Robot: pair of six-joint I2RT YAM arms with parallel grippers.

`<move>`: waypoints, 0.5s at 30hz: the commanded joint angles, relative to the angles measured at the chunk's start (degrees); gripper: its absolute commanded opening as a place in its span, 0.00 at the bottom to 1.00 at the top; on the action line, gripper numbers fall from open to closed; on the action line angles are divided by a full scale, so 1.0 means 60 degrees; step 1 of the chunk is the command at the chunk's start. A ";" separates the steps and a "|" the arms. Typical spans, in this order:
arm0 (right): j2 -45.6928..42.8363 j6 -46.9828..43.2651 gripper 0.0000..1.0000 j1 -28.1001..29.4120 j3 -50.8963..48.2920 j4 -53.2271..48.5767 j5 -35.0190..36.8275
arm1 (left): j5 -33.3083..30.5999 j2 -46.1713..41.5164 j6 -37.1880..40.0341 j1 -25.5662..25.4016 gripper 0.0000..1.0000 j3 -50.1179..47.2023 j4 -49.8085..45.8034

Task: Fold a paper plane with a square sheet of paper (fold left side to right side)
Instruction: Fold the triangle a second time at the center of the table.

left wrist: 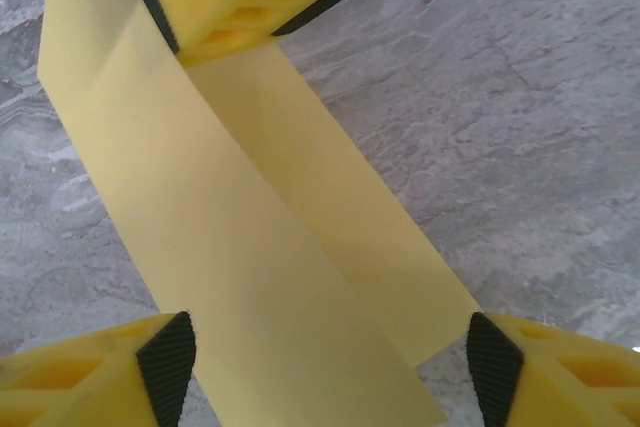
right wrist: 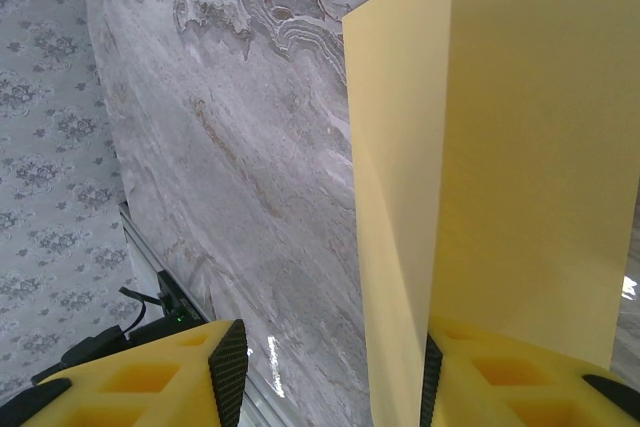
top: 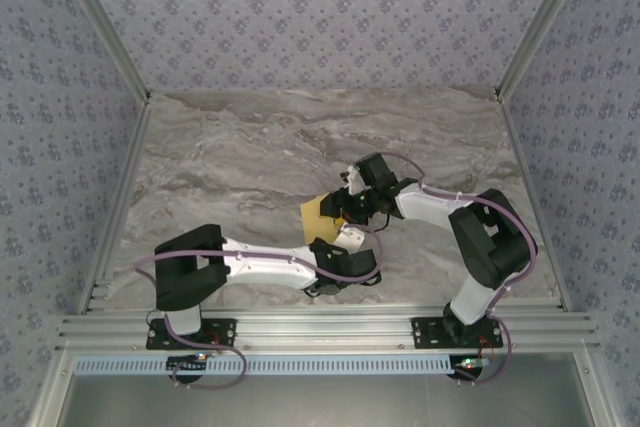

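Folded yellow paper (top: 320, 213) at mid-frame on the marble worktop (top: 230, 157), left fingers (left wrist: 165, 367) wide open astride its lower end, gripping nothing, right fingers (right wrist: 150, 387) half open, paper upright against the right-hand one, unpinched

Both arms reach toward frame centre; left gripper (top: 344, 232) and right gripper (top: 352, 207) are close together, jaws apart.

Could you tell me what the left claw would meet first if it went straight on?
Probably the folded yellow paper, lying right ahead between the left claw's open fingers; a finger of the right claw sits beyond, though depth is unclear.
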 commanded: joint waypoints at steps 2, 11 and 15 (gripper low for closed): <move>0.0040 0.0057 0.50 0.0007 0.0249 -0.0366 -0.0044 | -0.0352 0.0137 0.0087 -0.0119 0.59 0.0287 -0.0406; 0.0099 -0.0177 0.50 0.0020 0.0311 -0.0689 0.0139 | -0.0143 -0.0053 0.0275 -0.0137 0.30 0.0227 -0.0215; 0.0100 -0.0300 0.50 0.0016 0.0377 -0.0851 0.0207 | -0.0130 -0.0198 0.0291 -0.0141 0.21 0.0148 -0.0182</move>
